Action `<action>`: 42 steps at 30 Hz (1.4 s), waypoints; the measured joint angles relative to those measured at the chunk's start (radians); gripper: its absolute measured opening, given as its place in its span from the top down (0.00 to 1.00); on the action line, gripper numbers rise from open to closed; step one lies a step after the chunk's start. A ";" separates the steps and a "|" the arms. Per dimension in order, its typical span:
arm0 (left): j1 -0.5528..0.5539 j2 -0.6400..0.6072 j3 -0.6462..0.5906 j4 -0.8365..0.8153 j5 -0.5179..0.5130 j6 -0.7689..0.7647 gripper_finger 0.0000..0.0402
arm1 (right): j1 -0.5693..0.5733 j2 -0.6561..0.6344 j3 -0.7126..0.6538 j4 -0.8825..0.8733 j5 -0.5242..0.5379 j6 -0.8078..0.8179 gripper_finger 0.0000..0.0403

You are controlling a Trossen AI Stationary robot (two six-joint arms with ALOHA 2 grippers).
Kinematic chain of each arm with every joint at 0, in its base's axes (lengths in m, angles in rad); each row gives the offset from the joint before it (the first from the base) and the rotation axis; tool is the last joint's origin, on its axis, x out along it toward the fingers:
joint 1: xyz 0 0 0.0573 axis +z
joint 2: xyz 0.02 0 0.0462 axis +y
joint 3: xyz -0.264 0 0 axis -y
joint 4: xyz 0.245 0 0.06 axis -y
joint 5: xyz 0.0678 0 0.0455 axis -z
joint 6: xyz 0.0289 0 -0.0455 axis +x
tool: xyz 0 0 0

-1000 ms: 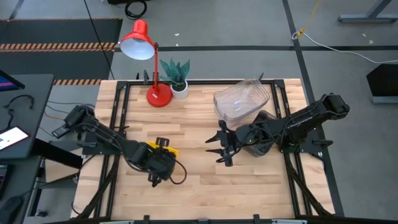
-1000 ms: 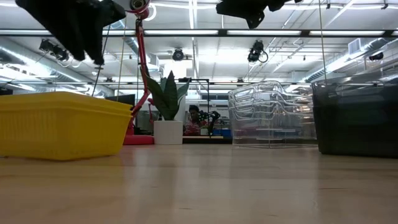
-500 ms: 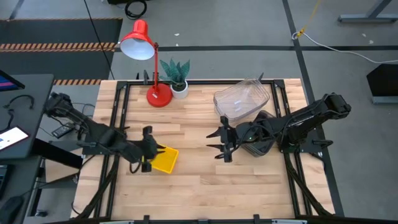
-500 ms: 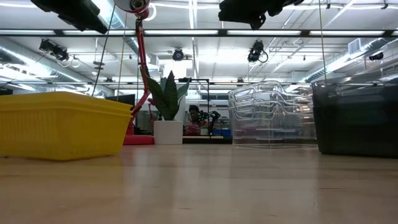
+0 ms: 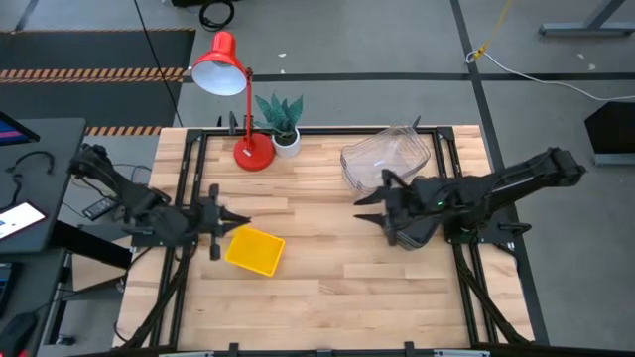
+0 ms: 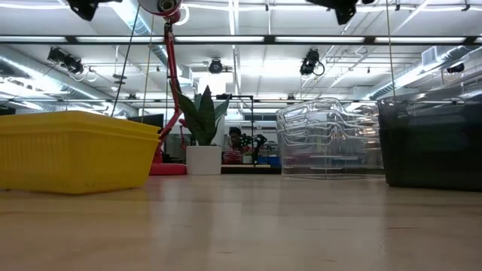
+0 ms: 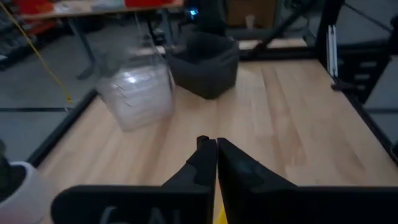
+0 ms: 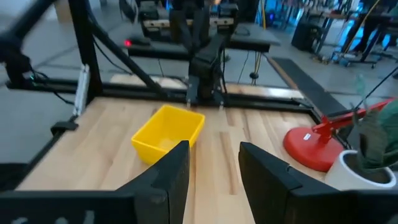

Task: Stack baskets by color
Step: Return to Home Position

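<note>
Ceiling strip lights (image 6: 248, 39) glare overhead; left wrist view dim.

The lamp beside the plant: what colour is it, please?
The lamp is red; high view best.

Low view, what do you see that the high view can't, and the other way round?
Only the low view: ceiling lights and a person far behind the plant. Only the high view: the grey floor and both arms whole, left gripper beside the yellow baskets, right gripper by the grey baskets. Both: those baskets, the clear baskets, plant, red lamp.
</note>
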 joint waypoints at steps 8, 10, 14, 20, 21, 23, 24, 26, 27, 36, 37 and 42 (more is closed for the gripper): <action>-0.020 -0.125 -0.026 0.008 -0.078 0.077 0.97 | -0.024 -0.243 -0.196 0.117 -0.093 0.021 0.64; -0.019 -0.145 -0.066 0.056 -0.092 0.087 0.97 | -0.032 -0.292 -0.263 0.184 -0.122 0.026 0.64; -0.014 -0.172 -0.177 0.179 -0.097 0.090 0.97 | -0.054 -0.377 -0.410 0.341 -0.125 0.042 0.64; -0.012 -0.216 -0.344 0.407 -0.178 0.133 0.98 | -0.101 -0.444 -0.612 0.584 -0.128 0.110 0.64; -0.012 -0.228 -0.370 0.451 -0.187 0.155 0.98 | -0.109 -0.454 -0.640 0.613 -0.128 0.121 0.64; -0.012 -0.254 -0.404 0.526 -0.191 0.199 0.98 | -0.123 -0.471 -0.681 0.655 -0.129 0.144 0.65; -0.012 -0.272 -0.413 0.542 -0.193 0.216 0.98 | -0.130 -0.483 -0.695 0.658 -0.129 0.152 0.65; -0.012 -0.311 -0.419 0.542 -0.213 0.249 0.98 | -0.141 -0.513 -0.711 0.655 -0.129 0.158 0.66; -0.012 -0.333 -0.421 0.542 -0.226 0.267 0.98 | -0.144 -0.530 -0.713 0.656 -0.129 0.157 0.67; -0.012 -0.538 -0.430 0.451 -0.237 0.341 0.98 | -0.149 -0.737 -0.713 0.453 -0.131 0.149 0.71; -0.012 -0.555 -0.430 0.437 -0.237 0.341 0.98 | -0.149 -0.765 -0.713 0.432 -0.131 0.148 0.71; -0.012 -0.626 -0.430 0.401 -0.244 0.371 0.98 | -0.149 -0.887 -0.713 0.342 -0.123 0.117 0.72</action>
